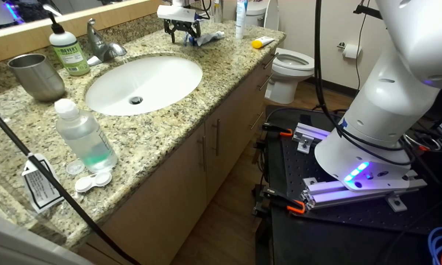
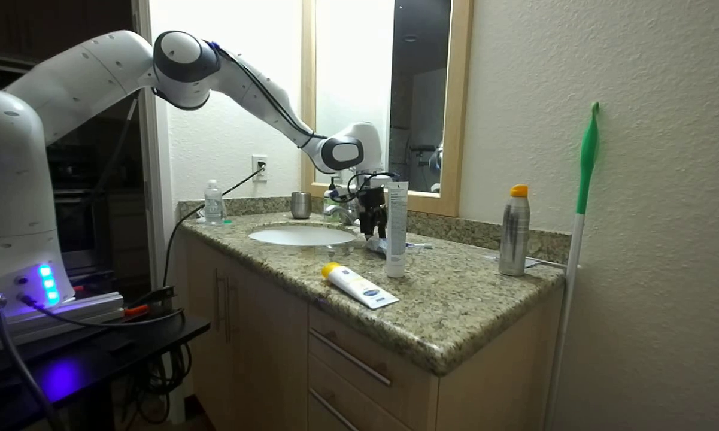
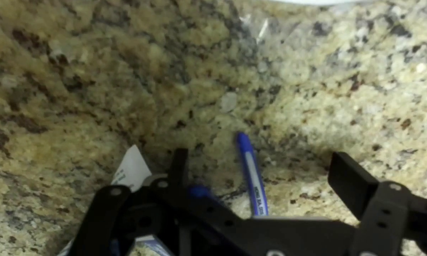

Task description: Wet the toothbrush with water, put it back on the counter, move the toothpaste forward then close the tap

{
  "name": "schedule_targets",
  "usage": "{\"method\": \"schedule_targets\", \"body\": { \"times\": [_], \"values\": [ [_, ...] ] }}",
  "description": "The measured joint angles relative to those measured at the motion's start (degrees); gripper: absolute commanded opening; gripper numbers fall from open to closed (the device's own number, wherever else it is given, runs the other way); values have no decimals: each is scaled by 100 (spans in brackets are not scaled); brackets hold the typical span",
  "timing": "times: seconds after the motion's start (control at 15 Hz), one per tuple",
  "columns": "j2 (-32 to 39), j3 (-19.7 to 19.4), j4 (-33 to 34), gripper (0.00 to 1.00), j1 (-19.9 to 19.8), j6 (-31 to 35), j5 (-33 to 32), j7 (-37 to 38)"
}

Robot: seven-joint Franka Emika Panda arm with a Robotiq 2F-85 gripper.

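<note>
Black and spread wide, the gripper brackets the unheld toothbrush on the counter; in the wrist view, toothpaste shows at its nine o'clock. In an exterior view, water seems to run from the tap, likewise at nine: closing remains; the wetting and toothpaste move I cannot judge.

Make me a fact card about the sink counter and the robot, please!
Claw: open, holding nothing
Brush: on the counter, inside the claw's opening in the wrist view
Toothpaste: lying near the brush
Tap: by the basin; seems to be running
Cup: beside the soap
White tube: standing up
Yellow-capped tube: lying down
Clear bottle: upright, across the basin from the claw
</note>
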Motion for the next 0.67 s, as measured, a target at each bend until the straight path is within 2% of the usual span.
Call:
{"method": "schedule_targets", "body": {
  "times": [0.13, 0.2, 0.33, 0.67],
  "values": [
    [71, -48, 94, 100, -21, -3, 0, 55],
    [91, -56, 123, 75, -36, -3, 0, 57],
    [92, -59, 136, 67, -36, -4, -4, 57],
    [50, -78, 273, 30, -112, -455, 7, 57]
  ]
}}
